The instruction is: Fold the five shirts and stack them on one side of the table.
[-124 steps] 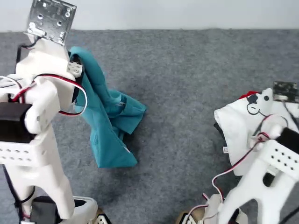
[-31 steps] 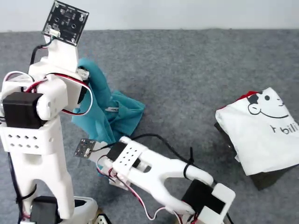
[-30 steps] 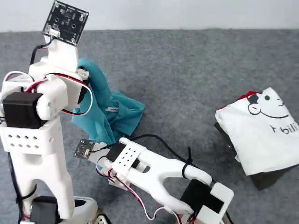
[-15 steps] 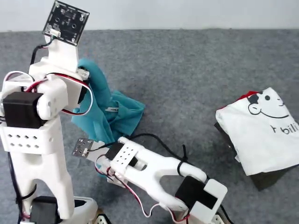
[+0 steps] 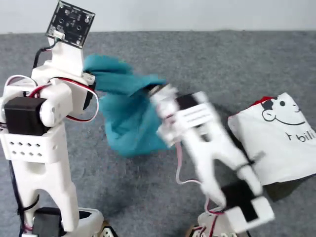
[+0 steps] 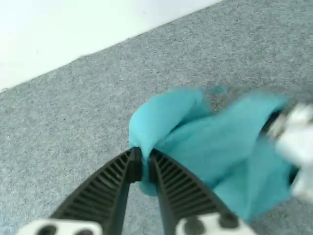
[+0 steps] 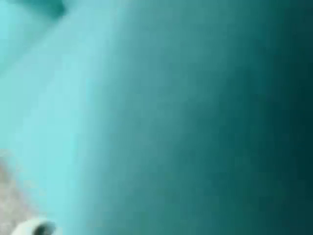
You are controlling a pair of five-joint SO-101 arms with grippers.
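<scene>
A teal shirt (image 5: pixel 129 116) hangs stretched above the grey table between my two arms. My left gripper (image 6: pixel 142 156) is shut on one bunched corner of the teal shirt (image 6: pixel 220 142), at the table's far left. My right gripper (image 5: pixel 158 95) is at the cloth's other end near the table's middle, apparently shut on it, and it looks blurred. Teal cloth (image 7: pixel 171 122) presses right up against the right wrist camera. A stack of folded shirts (image 5: pixel 276 140) lies at the right edge, a white one with a cartoon face on top.
The grey felt table (image 5: pixel 222 64) runs to a white wall at the back. Red and dark folded cloth (image 5: pixel 284 190) shows under the white shirt. My left arm's white body (image 5: pixel 39 148) stands tall at the front left.
My right arm swung from the shirt's near lower edge up and rightwards to the table's middle, carrying the teal cloth, which now hangs spread and lifted. The left arm stayed put.
</scene>
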